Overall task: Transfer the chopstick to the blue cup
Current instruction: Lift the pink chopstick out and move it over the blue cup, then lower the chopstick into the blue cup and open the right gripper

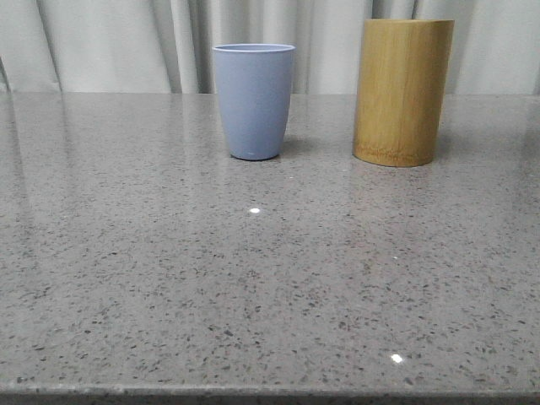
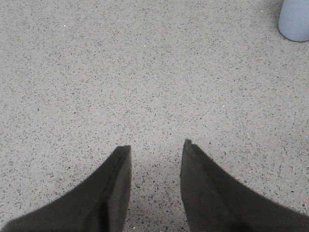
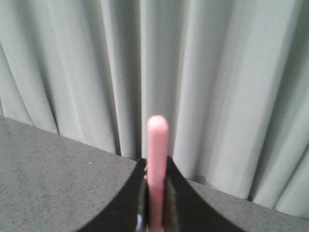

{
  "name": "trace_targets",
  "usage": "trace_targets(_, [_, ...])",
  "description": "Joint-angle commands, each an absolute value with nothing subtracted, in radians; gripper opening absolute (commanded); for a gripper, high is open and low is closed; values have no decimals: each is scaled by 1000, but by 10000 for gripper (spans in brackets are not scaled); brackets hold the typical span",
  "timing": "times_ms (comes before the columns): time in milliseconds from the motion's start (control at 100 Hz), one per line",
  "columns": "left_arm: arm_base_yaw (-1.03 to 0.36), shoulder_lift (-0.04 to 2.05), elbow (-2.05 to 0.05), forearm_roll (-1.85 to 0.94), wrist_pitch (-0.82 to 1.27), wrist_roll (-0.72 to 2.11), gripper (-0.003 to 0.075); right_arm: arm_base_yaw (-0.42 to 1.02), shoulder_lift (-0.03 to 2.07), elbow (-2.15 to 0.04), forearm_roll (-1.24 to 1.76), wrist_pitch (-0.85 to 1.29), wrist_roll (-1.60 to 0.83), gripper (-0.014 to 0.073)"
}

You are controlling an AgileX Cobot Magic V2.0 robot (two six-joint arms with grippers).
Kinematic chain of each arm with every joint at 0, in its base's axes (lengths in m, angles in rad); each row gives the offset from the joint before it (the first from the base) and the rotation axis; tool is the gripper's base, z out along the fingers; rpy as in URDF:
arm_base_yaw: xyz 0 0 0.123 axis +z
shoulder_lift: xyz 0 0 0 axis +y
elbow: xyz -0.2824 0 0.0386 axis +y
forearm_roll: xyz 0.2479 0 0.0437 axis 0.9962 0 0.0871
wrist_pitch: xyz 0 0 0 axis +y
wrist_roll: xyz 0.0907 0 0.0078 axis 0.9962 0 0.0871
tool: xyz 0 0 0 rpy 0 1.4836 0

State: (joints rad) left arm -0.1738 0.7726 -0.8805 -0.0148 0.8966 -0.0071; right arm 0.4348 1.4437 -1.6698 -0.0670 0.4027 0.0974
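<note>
The blue cup (image 1: 253, 101) stands upright on the grey speckled table (image 1: 253, 278), left of centre at the back; a part of it shows in the left wrist view (image 2: 294, 19). My right gripper (image 3: 155, 166) is shut on the pale pink chopstick (image 3: 157, 145), whose rounded end sticks out past the fingertips toward the curtain. My left gripper (image 2: 155, 147) hovers open over bare tabletop, nothing between its dark fingers (image 2: 116, 183).
A taller yellow-brown bamboo cylinder (image 1: 403, 91) stands to the right of the blue cup. A pale pleated curtain (image 3: 217, 72) hangs behind the table's back edge. The table's front edge (image 1: 270, 392) runs near the camera.
</note>
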Motion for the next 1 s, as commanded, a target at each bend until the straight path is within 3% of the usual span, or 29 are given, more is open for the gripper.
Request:
trace_targets(0, [-171,768,-905,-15,841,-15,249,477,1413,-1706,-79,296,85,-13])
trace_targets(370, [-171,768,-905,-11,841,-15,249,608,1497,-1706,-79,171,85,-13])
trace_targets(990, [-171,768,-905,-9,841,-15,249,610,1668,-1706,-79,174,85,-13])
